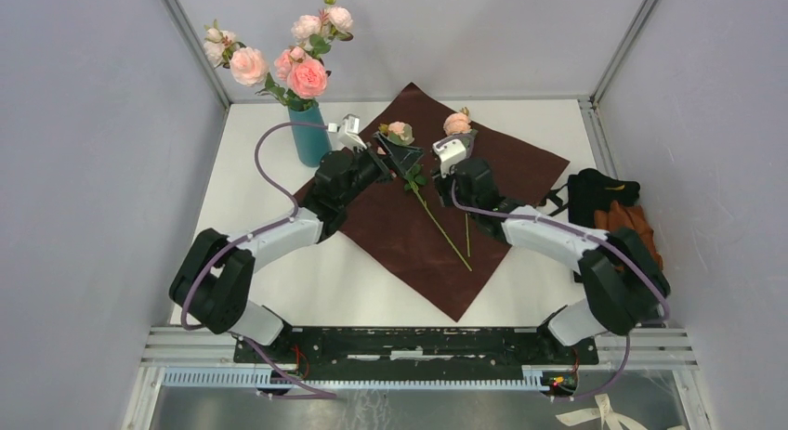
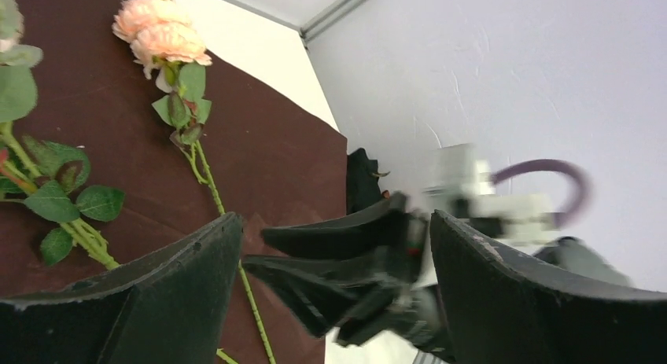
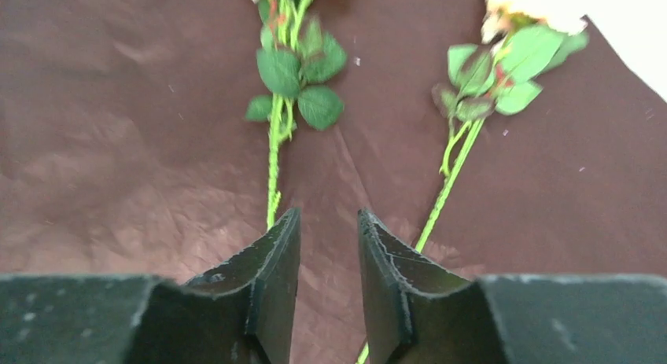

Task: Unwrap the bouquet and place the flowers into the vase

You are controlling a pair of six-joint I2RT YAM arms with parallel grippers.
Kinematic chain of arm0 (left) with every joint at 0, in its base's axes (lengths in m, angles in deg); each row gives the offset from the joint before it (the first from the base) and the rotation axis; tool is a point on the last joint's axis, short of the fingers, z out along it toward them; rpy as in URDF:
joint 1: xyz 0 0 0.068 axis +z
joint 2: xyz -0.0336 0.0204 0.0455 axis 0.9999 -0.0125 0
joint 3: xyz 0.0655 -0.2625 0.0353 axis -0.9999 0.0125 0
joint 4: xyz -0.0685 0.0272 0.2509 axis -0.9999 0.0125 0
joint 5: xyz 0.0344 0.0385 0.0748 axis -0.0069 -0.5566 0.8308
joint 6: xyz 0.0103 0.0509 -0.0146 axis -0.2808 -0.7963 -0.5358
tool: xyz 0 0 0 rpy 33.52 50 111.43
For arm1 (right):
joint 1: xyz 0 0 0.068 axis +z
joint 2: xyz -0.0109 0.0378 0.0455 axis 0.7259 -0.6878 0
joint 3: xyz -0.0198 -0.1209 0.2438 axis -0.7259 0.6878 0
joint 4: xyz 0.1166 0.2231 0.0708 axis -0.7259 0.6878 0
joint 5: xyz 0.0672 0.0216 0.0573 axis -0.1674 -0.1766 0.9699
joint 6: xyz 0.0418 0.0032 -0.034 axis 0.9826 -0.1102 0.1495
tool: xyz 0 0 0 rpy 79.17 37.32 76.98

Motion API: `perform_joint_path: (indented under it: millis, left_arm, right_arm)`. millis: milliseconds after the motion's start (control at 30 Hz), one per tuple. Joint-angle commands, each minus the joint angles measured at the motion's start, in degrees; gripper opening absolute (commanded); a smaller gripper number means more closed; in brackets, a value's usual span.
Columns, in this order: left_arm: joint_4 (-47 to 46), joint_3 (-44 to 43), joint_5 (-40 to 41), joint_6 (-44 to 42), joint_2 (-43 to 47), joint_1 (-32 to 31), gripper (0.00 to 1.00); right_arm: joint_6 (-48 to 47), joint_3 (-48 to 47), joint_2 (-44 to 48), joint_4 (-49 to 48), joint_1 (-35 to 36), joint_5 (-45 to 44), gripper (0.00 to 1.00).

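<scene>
Flowers point(image 1: 297, 63) mostly stood in the vase point(image 1: 309, 135) at the table's point(image 1: 372, 300) far left corner; two stems point(image 1: 441, 228) lay on the wrapping paper point(image 1: 400, 263); we saw left gripper point(image 1: 386, 151) gaping, right gripper point(image 3: 329, 218) barely parted, both empty; we judged a low pinch could snag paper too.

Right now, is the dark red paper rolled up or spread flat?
Spread flat: the paper lies open on the table, two roses lying loose on it.

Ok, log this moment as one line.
vase: holds flowers | wrapping paper: spread flat, two roses lying on it | left tool: open, empty | right tool: slightly open, empty
</scene>
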Motion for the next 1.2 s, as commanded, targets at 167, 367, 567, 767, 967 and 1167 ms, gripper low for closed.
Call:
perform_joint_path:
  millis: [167, 367, 567, 767, 967, 1167]
  left_arm:
    - [15.9, 1.0, 16.7, -4.3, 11.7, 0.3, 0.98]
    - [17.8, 1.7, 18.2, -5.5, 14.3, 0.3, 0.99]
    - [17.8, 1.5, 17.7, -5.7, 13.6, 0.3, 0.99]
    - [17.6, 1.1, 17.0, -5.9, 12.8, 0.3, 0.99]
    - [15.8, 1.1, 14.8, -6.3, 12.0, 0.3, 0.98]
    - [9.2, 2.5, 8.5, -3.0, 11.5, 0.3, 0.98]
  right_arm:
    - [0.7, -6.4, -14.3, -1.0, 0.1, 5.7, 0.55]
    - [2.0, -9.2, -21.0, -1.3, 0.1, 8.9, 0.54]
    - [2.1, -9.6, -23.2, -1.9, 0.1, 9.4, 0.38]
    - [2.3, -8.2, -21.1, -2.9, 0.1, 9.2, 0.0]
    - [3.7, -2.9, -12.0, -7.3, 0.1, 6.8, 0.0]
    - [3.8, 3.3, 0.7, -10.3, 0.1, 2.9, 0.0]
